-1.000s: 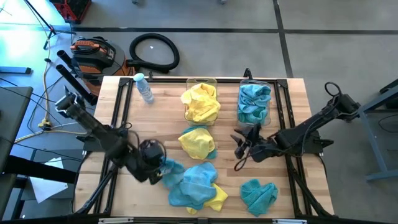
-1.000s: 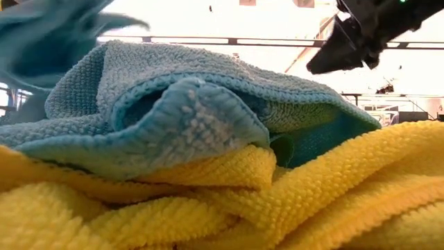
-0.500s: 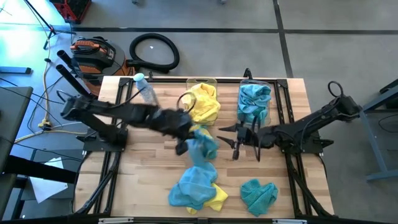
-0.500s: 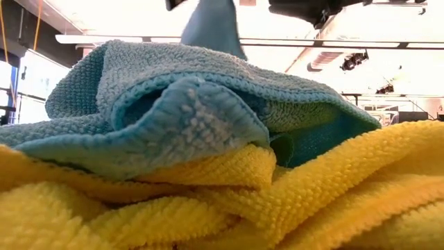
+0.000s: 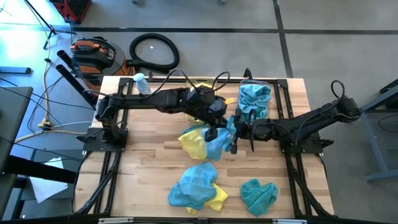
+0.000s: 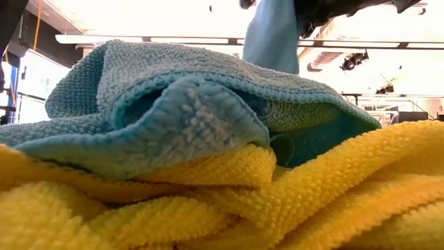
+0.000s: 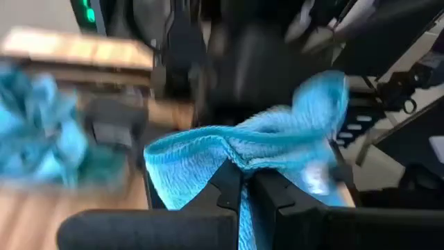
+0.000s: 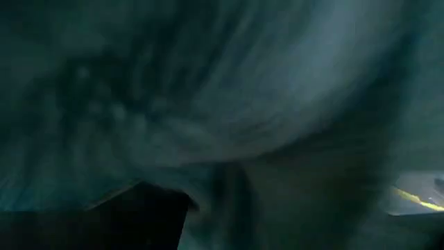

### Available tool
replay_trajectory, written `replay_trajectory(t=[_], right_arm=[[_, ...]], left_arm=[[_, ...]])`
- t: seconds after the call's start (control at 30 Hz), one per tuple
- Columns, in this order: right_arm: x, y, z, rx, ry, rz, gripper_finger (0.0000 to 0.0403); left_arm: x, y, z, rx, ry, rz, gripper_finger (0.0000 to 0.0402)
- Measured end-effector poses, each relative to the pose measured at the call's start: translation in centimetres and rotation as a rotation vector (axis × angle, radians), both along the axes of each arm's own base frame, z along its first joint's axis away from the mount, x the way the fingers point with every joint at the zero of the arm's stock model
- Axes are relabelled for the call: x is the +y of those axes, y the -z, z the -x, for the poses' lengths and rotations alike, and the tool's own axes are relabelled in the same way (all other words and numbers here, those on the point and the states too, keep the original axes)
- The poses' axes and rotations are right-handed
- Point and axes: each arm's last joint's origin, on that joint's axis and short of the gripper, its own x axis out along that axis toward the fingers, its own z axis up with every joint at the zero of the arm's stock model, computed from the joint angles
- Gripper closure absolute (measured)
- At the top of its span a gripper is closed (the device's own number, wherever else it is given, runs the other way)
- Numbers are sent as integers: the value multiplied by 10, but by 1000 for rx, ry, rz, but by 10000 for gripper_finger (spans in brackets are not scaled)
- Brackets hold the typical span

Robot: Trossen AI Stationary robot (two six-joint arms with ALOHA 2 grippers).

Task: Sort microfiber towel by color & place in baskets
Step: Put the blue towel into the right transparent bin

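My left gripper (image 5: 216, 122) is over the table's middle, shut on a light blue towel (image 5: 221, 140) that hangs over a yellow towel (image 5: 191, 142) lying on the table. My right gripper (image 5: 240, 133) is right beside the hanging towel, whose blue cloth (image 8: 208, 90) fills the right wrist view. The far left basket (image 5: 202, 84) holds yellow towels and is partly hidden by the left arm. The far right basket (image 5: 255, 99) holds blue towels. A blue-and-yellow pile (image 5: 196, 186) and a teal towel (image 5: 259, 193) lie near the front edge. My left gripper pinches the light blue towel between its two fingers (image 7: 229, 184) at a bunched fold (image 7: 239, 154). The towel is lifted, hanging slack below the gripper (image 6: 270, 38). Whether its lower end touches the yellow towel, I cannot tell.
A clear bottle with a blue cap (image 5: 142, 85) stands at the far left corner. Bare wood (image 5: 146, 162) lies on the table's left half. In the low view the front pile (image 6: 194, 139) blocks most of the table.
My left gripper has swung from the near-left part of the table up and across toward the far right, carrying the blue towel lifted clear of the front pile to the table's middle. My right gripper has shifted a little toward the table's left, meeting the hanging towel.
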Motion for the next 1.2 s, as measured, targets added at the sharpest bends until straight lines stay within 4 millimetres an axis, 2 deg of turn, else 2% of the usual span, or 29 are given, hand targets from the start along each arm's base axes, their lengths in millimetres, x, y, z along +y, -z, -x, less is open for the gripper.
replay_trajectory(t=[0.1, 0.17, 0.27, 0.4, 0.43, 0.53, 0.63, 0.9, 1.07, 1.2], right_arm=[[-1, 0, 0, -1, 7, 2, 161], [-1, -1, 0, -3, 6, 16, 189], [-1, 1, 0, 12, 5, 26, 258], [-2, 6, 1, 65, 8, 32, 376], [-2, 6, 2, 73, 16, 31, 388], [-5, 6, 4, 67, 90, -36, 384], [-11, 4, 10, 82, 143, -64, 397], [-28, -9, 27, 71, 222, -118, 400], [-43, -24, 46, 67, 367, -91, 401], [-54, -52, 65, 113, 483, -132, 402]], left_arm=[[0, -7, -5, -32, 20, -35, 401], [0, -8, -4, -35, 28, -50, 401], [1, -7, -4, -23, 32, -56, 401], [1, -9, 1, 2, 25, -54, 399], [1, -8, 3, 16, 24, -53, 396], [3, -6, 8, 78, -2, -45, 381], [6, -3, 11, 116, -22, -43, 363], [21, -4, 17, 142, -16, -105, 303], [29, 1, 36, 278, -32, -100, 292], [23, 13, 50, 285, -18, -101, 291]])
